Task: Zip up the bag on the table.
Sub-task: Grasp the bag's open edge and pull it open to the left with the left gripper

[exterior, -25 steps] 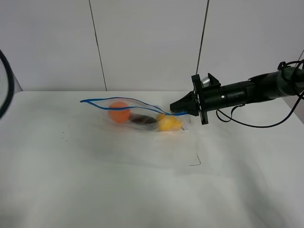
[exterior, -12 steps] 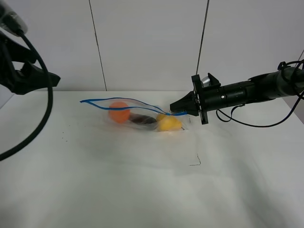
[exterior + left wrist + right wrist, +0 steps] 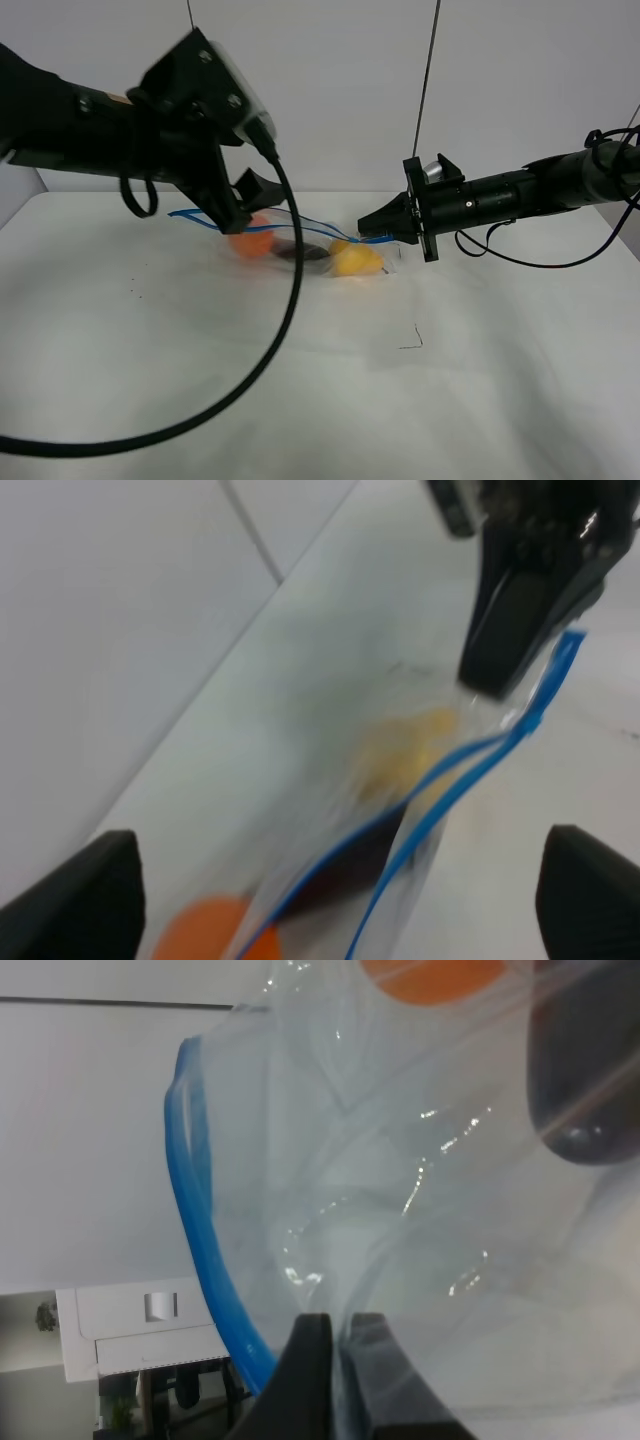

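Note:
The clear bag (image 3: pixel 300 250) lies on the white table (image 3: pixel 470 410), with orange (image 3: pixel 250 242), dark and yellow fruit (image 3: pixel 355 262) inside. Its blue zip strip (image 3: pixel 310 222) gapes along the far edge. My right gripper (image 3: pixel 368 232) is shut on the bag's right end at the strip; the right wrist view shows the shut fingers (image 3: pixel 312 1360) pinching the film (image 3: pixel 400 1160) beside the blue strip (image 3: pixel 200 1210). My left gripper (image 3: pixel 250 203) hovers open over the bag's left end. In the left wrist view its fingertips (image 3: pixel 90 890) stand wide on either side of the strip (image 3: pixel 470 770), not touching it.
A thin black corner mark (image 3: pixel 412 340) sits on the table in front of the bag. The left arm's black cable (image 3: pixel 285 310) loops low over the near left tabletop. A pale panelled wall (image 3: pixel 330 90) stands behind the table.
The left arm has swung in from the left edge to above the bag's left end, jaws still open. The right gripper and the bag have not moved.

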Controlling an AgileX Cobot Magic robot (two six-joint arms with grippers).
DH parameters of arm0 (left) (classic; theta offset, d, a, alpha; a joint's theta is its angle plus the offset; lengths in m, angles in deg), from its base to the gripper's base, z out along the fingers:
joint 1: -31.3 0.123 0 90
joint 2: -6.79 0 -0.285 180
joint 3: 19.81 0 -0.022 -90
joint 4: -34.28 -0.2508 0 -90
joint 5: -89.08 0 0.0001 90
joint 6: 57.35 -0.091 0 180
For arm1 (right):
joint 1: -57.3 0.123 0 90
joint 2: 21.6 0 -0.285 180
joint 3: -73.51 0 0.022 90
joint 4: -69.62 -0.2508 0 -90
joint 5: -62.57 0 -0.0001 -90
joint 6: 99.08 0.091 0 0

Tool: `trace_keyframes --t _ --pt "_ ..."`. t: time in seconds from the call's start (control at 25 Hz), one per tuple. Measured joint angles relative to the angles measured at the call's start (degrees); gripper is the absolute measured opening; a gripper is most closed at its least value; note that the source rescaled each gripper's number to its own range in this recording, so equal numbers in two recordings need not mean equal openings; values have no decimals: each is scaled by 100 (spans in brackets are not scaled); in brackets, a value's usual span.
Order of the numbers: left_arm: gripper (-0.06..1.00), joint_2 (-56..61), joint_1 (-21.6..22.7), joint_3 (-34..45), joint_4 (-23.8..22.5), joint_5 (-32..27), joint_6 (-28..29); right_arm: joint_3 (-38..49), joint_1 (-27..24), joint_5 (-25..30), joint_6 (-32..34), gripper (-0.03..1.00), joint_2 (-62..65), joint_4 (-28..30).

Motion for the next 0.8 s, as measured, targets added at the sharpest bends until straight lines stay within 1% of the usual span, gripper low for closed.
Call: trace_keyframes --t 0.12,0.28,0.32,0.44,0.52,0.64,0.8 --pt "98 -427 -519 0 -280 596 0 0 0 0 0 0 0 0" --pt "98 -919 -983 5 -586 1182 0 0 0 0 0 0 0 0" --pt "98 -1092 -1176 99 -625 1506 0 0 0 0 0 0 0 0" --pt "98 -1273 -1523 345 -645 2196 -48 0 0 0 0 0 0 0" --pt "98 -1444 -1734 469 -645 2923 -160 0 0 0 0 0 0 0" --pt "98 -1753 -1866 462 -650 3607 -210 0 0 0 34 0 0 0" --pt "98 -2175 -1866 461 -645 3860 -233 0 0 0 74 0 0 0"
